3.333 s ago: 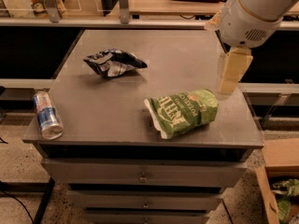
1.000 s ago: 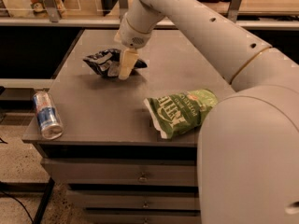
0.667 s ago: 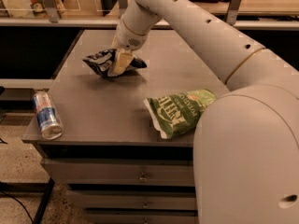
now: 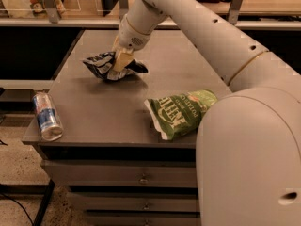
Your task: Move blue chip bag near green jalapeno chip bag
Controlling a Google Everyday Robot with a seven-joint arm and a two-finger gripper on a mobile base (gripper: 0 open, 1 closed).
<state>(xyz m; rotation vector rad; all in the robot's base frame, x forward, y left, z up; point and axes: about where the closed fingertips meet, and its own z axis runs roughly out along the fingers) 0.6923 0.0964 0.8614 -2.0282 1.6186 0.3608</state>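
Pressing onto the blue chip bag at the tabletop's far left, the claw touched it and pinched it. The green jalapeno chip bag lay well apart, front right.

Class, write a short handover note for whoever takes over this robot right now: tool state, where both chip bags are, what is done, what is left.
Tool: down on the blue bag; it has a grip.
Blue bag: on the table, far left, well apart from the green bag.
Green bag: front right, near the edge.
Can: on its side at the front left corner, not part of the job.
Done: the tool is at the blue bag.
Left: carry the bag beside the green bag, release.
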